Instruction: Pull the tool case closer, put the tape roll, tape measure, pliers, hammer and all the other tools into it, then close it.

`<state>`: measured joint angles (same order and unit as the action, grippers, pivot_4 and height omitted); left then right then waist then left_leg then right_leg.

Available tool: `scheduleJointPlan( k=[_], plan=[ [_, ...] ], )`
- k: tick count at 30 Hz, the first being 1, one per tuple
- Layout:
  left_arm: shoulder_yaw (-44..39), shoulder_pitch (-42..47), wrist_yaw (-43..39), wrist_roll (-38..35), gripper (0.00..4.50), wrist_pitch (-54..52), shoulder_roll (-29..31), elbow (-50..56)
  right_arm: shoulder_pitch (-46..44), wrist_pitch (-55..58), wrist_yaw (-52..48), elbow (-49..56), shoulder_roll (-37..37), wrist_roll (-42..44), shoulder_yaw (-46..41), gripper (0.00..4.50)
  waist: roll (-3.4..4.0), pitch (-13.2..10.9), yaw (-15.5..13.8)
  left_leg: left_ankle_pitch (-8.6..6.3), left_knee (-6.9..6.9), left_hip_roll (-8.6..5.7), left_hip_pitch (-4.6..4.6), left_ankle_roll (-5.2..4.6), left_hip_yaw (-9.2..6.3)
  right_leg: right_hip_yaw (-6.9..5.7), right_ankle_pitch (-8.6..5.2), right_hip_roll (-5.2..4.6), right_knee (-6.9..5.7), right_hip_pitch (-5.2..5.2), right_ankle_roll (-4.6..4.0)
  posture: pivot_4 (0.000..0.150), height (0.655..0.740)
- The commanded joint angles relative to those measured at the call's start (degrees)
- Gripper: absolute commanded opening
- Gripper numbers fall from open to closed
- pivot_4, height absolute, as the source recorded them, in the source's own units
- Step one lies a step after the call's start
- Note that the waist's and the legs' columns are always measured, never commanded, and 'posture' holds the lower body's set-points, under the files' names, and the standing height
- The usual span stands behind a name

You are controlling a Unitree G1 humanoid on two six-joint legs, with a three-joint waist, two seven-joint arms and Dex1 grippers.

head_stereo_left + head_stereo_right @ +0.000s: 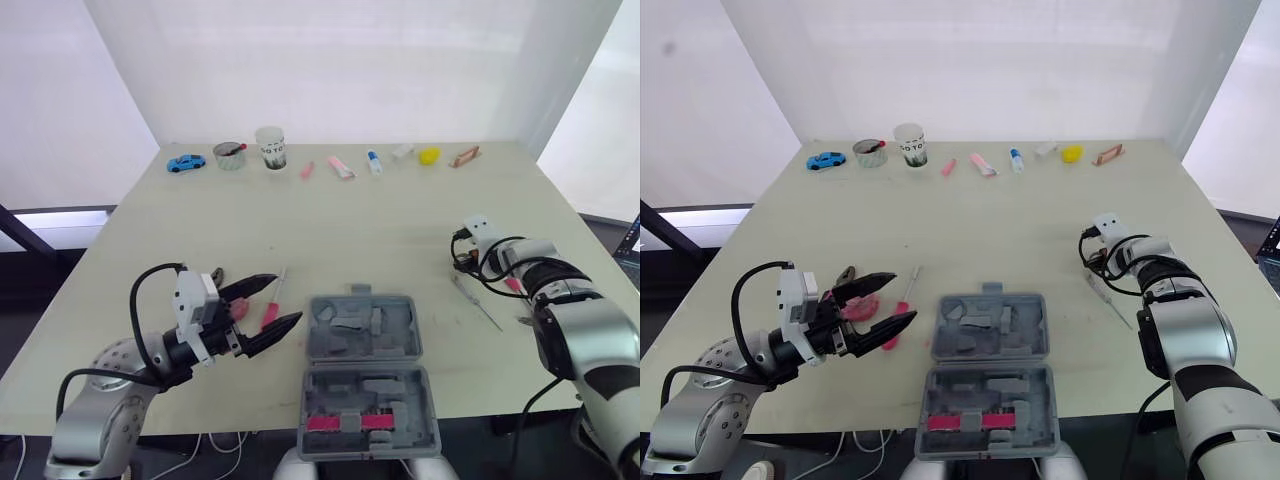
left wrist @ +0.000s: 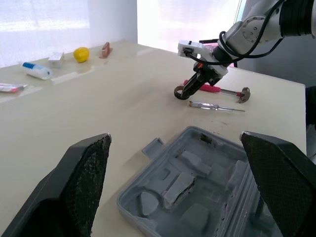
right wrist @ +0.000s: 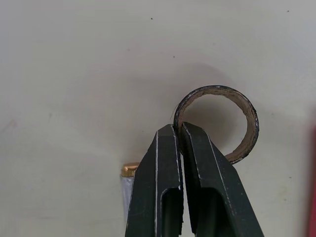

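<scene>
The grey tool case (image 1: 415, 345) lies open at the table's front centre, a red tool in the moulded recesses of its near half. My left gripper (image 1: 285, 300) hovers open just left of the case, above a red-handled screwdriver (image 1: 272, 305) and red-handled pliers (image 1: 236, 306). Its fingers (image 2: 79, 182) frame the case in the left wrist view. On the right side of the table my right gripper (image 3: 178, 129) is shut on the wall of the black tape roll (image 3: 249, 118), low over the table. Beside the roll lie a clear-handled screwdriver (image 2: 217, 107) and a red-handled hammer (image 2: 207, 89).
Along the far edge stand a blue toy car (image 1: 186, 162), a tin (image 1: 230, 155), a paper cup (image 1: 270, 147), some pink items, a small tube (image 1: 374, 162), a yellow object (image 1: 429, 155) and a brown piece (image 1: 464, 157). Bare table lies between that row and the case.
</scene>
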<state>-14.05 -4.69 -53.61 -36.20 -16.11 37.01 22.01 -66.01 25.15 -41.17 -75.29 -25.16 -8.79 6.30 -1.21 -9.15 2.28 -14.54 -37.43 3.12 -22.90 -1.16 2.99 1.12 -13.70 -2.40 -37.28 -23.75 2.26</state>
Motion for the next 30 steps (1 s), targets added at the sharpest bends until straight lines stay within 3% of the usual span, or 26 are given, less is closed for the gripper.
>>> scheduleJointPlan(
  k=[1,8,15,20,26,30],
  plan=[
    [-1.4,0.2,-0.7,-1.1,4.50,0.3,0.9,2.2,-0.9,-4.5,-6.9,1.7,-2.2,-4.1,4.3,0.03,0.00,0.0,0.1,0.00,0.00,0.00,0.00,0.00,0.00,0.00,0.00,0.00,0.00,0.00,0.00,0.150,0.7400],
    [-0.7,0.7,-3.7,-1.7,4.50,1.2,0.9,0.7,0.2,-18.1,-28.4,8.2,-6.4,-10.9,14.7,0.03,0.06,0.0,0.1,0.00,0.00,0.00,0.00,0.00,0.01,0.01,0.00,0.00,-0.04,-0.05,0.00,0.150,0.7400],
    [-1.0,0.7,-6.8,-0.2,4.50,2.8,1.9,-1.2,2.9,-25.5,-40.2,18.5,-10.2,-10.8,17.3,0.03,0.15,-0.1,0.0,0.00,0.00,0.01,0.03,0.00,0.01,0.01,-0.01,0.00,-0.14,-0.07,-0.01,0.150,0.7400],
    [-2.1,-1.2,-8.9,0.6,4.50,4.3,2.9,-3.9,5.6,-20.5,-50.6,34.9,-10.8,-8.7,18.8,0.03,0.22,-0.1,0.2,0.00,-0.01,0.03,0.07,0.00,-0.01,0.12,-0.01,0.00,-0.27,-0.16,-0.01,0.150,0.7400],
    [-3.6,-1.1,-12.4,0.6,4.50,7.2,3.8,-7.9,5.2,-13.8,-51.3,48.1,-8.4,-6.9,23.7,0.03,0.22,-0.1,-0.1,0.01,-0.08,0.03,0.08,0.01,-0.02,0.00,-0.05,0.02,-0.47,-0.19,-0.08,0.150,0.7400],
    [-5.4,-1.7,-16.5,-0.2,4.50,8.5,5.3,-10.8,2.5,-10.6,-51.3,51.5,-4.9,-7.0,26.6,0.03,0.22,-0.1,0.1,0.01,-0.10,0.03,0.08,0.02,-0.01,-0.01,-0.07,0.02,-0.54,-0.22,-0.11,0.150,0.7400]
  ],
)
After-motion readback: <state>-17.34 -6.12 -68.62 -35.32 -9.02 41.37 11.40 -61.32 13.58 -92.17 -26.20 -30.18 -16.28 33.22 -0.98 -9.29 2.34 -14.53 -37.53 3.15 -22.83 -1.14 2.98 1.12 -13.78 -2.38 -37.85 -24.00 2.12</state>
